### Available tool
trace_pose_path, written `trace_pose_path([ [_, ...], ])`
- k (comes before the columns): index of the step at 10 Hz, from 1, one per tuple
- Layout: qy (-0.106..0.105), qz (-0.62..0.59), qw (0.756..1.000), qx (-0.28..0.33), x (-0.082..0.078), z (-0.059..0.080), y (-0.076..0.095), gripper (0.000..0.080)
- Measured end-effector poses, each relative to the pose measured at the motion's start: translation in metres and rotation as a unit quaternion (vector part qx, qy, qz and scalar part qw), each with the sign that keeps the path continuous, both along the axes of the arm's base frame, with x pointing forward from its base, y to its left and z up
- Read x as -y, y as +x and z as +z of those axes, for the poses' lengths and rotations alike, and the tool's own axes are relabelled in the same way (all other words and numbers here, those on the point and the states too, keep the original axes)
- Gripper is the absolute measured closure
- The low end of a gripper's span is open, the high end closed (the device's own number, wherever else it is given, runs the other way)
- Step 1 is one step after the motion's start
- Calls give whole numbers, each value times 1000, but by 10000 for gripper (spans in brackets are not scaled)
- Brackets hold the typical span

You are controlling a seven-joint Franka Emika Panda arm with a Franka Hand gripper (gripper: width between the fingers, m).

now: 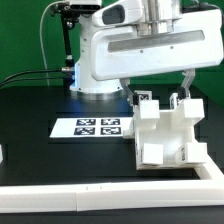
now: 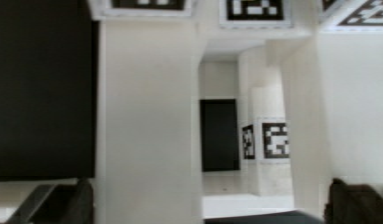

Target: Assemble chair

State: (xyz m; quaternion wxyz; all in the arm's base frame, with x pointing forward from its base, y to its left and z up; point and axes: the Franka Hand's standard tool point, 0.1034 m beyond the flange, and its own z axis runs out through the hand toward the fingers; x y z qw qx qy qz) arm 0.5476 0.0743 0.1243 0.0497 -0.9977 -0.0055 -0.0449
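From the exterior view's left I count one marker board (image 1: pixel 98 126), carrying four tags, flat on the black table (image 1: pixel 40 105) near its middle. To its right stands one chair (image 1: pixel 166 134), a single joined white assembly, close to the front edge where one long white rail (image 1: pixel 120 198) runs. My one gripper (image 1: pixel 160 95) hangs over the chair's back part, its two fingers (image 1: pixel 186 85) spread wide on either side of an upright piece, holding nothing. In the wrist view, one broad white chair upright (image 2: pixel 152 120) fills the space between the finger tips (image 2: pixel 46 202); I count five tags there.
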Motion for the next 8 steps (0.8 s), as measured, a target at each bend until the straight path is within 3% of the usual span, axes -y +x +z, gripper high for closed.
trace_pose_path([
  [4, 0, -8, 1000, 2, -4, -1, 8, 151],
  [8, -4, -12, 1000, 7, -1, -13, 23, 151],
])
